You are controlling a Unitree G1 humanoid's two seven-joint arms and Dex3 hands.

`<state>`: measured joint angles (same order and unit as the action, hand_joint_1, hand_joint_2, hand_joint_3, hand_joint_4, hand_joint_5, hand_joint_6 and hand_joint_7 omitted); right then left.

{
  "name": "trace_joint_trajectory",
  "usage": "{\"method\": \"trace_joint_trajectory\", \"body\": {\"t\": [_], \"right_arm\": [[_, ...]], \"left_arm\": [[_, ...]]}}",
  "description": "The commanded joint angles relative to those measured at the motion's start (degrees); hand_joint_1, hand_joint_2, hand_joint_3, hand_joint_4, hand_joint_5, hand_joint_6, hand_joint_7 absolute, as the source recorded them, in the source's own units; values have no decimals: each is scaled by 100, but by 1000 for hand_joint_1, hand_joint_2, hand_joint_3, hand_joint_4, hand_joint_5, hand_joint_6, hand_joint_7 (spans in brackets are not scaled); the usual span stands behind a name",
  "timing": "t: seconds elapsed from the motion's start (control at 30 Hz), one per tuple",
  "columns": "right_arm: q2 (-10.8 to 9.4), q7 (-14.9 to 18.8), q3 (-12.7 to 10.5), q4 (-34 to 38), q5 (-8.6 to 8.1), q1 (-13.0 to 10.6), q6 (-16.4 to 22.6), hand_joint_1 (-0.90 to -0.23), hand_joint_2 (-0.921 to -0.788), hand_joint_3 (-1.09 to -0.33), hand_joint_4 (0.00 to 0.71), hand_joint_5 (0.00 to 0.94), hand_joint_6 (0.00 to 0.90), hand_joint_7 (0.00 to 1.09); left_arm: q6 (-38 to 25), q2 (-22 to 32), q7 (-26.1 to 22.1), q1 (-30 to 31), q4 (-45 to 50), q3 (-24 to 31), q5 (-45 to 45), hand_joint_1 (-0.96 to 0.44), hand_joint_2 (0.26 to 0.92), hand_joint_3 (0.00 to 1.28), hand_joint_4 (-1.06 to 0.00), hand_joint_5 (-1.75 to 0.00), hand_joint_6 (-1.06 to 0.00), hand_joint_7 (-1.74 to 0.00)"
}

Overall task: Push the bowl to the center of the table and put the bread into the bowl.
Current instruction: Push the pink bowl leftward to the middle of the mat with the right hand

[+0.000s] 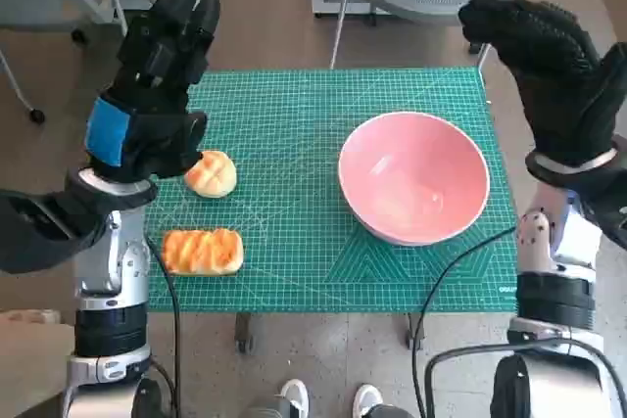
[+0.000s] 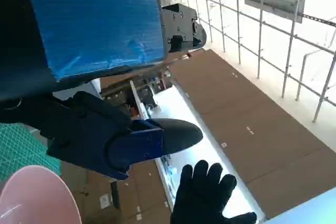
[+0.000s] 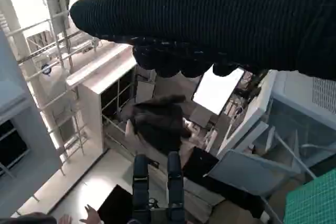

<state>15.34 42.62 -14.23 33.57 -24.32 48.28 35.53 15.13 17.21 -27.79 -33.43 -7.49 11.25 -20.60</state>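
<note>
We see the left hand (image 1: 157, 75) raised above the left part of the table, its blue-taped back turned to the head camera and its black fingers (image 1: 186, 7) pointing away from the robot. It holds nothing and the fingers are apart, so we read it as open. The right hand (image 1: 549, 66) in the knitted glove is lifted at the right edge of the table, above and beside the bowl, also holding nothing, with its fingers spread; the left wrist view confirms this spread glove (image 2: 207, 195).

Just beside the left hand, partly under it in the head view, lies a round bread roll (image 1: 213, 174) on the green cutting mat (image 1: 294, 124). A second, longer bread (image 1: 203, 251) with a scored top lies nearer to the robot, close to the mat's left side. The pink bowl (image 1: 413, 178) stands upright on the right half of the mat, well apart from both breads, and it is empty. A piece of its pink rim (image 2: 31, 198) also appears in the left wrist view.
</note>
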Motion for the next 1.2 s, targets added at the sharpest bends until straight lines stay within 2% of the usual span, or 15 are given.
{"method": "trace_joint_trajectory", "body": {"t": [0.03,0.7,1.2], "right_arm": [[55,-30,31,-22,74,-134,-68,-696,-921,-737,259,1,297,5],[87,-102,53,-40,145,-139,-75,-701,-921,-738,254,0,297,5],[102,-72,27,-23,117,-131,-77,-703,-921,-739,252,0,296,4]], "left_arm": [[45,6,-15,47,72,-5,19,-666,921,592,0,-7,1,-296],[46,32,-25,-4,20,6,45,-655,921,597,0,-6,1,-296],[-20,12,-54,-15,-17,14,-33,-657,921,598,1,1,1,-285]]}}
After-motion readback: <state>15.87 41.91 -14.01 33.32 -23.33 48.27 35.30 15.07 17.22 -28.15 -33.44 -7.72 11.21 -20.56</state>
